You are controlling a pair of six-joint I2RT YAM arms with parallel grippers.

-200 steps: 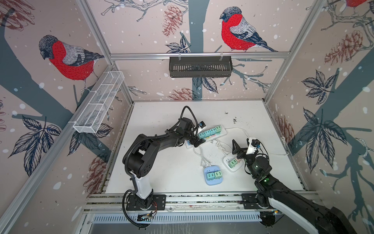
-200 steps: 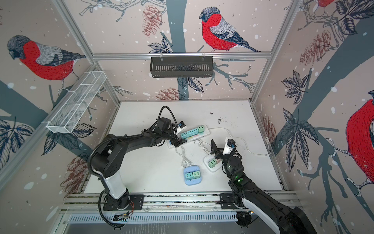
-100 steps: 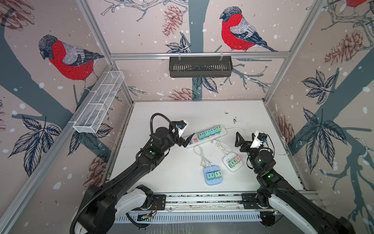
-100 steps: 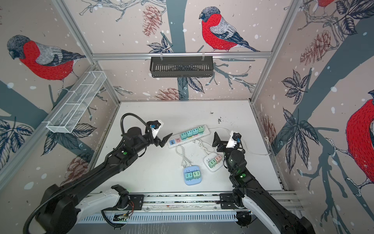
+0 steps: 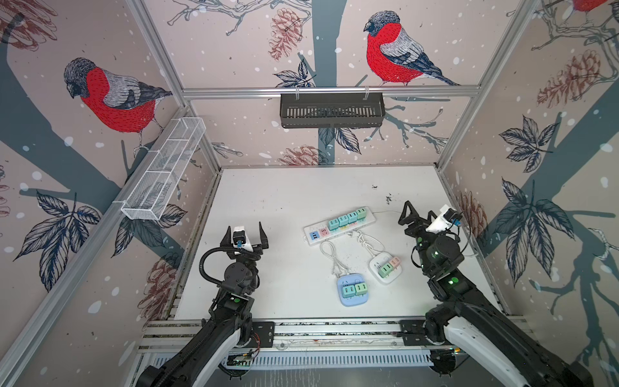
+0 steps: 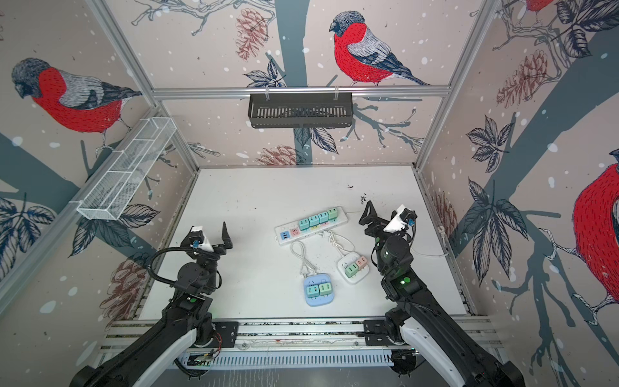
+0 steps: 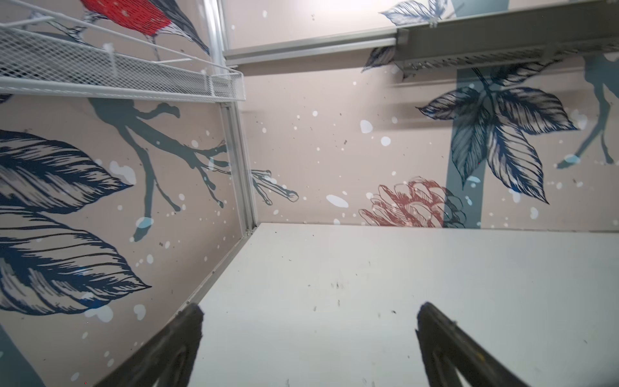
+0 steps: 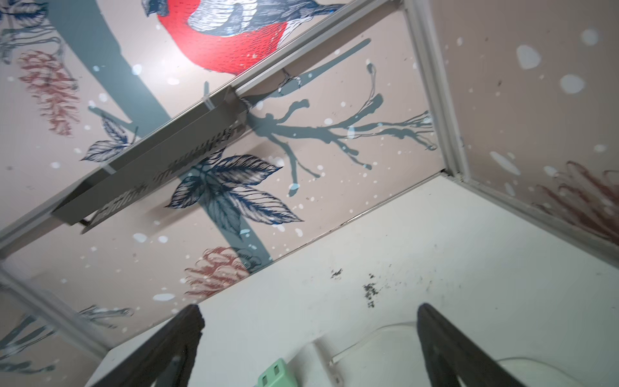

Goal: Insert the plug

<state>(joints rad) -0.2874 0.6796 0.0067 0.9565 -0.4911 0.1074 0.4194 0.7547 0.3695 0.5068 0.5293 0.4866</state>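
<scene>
Mint plastic plug (image 8: pixel 276 375): prob. light, rigid, smooth; take by flat sides. L gripper (image 7: pixel 310 308) & R gripper (image 8: pixel 310 308): jaws wide apart, empty.

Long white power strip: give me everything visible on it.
The power strip is a long white plastic bar lying flat and diagonal on the table. Four teal-green plugs fill a row toward its far end; an empty pink socket and an empty blue socket sit near the other end. A white cord leaves the far end.
</scene>
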